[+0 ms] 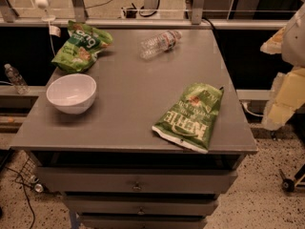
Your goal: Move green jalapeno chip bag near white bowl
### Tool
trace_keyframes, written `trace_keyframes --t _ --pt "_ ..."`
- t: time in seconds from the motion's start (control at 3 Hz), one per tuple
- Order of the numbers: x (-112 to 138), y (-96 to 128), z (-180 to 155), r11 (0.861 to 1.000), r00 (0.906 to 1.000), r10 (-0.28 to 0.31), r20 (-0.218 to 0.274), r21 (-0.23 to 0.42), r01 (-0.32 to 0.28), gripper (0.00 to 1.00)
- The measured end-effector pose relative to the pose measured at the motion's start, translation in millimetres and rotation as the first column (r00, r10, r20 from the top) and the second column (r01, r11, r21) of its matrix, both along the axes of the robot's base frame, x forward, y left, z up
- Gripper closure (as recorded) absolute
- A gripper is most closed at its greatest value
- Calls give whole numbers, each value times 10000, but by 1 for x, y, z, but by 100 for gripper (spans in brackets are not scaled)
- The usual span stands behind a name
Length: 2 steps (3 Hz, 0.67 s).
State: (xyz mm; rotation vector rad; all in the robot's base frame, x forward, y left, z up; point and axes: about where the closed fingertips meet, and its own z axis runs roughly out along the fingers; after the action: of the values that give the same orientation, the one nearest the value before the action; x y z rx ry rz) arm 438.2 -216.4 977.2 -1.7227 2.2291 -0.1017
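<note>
Green jalapeno chip bag (189,117) at the front right corner
It lies flat, long axis roughly front-to-back; the gripper (286,97) hangs beyond the right edge, open and empty; white bowl (71,92) by the left edge.

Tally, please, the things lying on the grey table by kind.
Chip bags: 2 (green jalapeno chip bag, lighter green bag)
Bowls: 1 (white bowl)
Bottles: 1 (clear plastic bottle)
Total: 4
The claw is off the table's right side.
</note>
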Motion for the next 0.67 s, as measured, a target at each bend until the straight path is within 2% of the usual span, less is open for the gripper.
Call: trace_keyframes --t 0.33,0.67 --pt "0 0 0 10000 10000 0 2 0 0 0" --pt "18 15 -6 9987 9989 460 -37 225 -459 0"
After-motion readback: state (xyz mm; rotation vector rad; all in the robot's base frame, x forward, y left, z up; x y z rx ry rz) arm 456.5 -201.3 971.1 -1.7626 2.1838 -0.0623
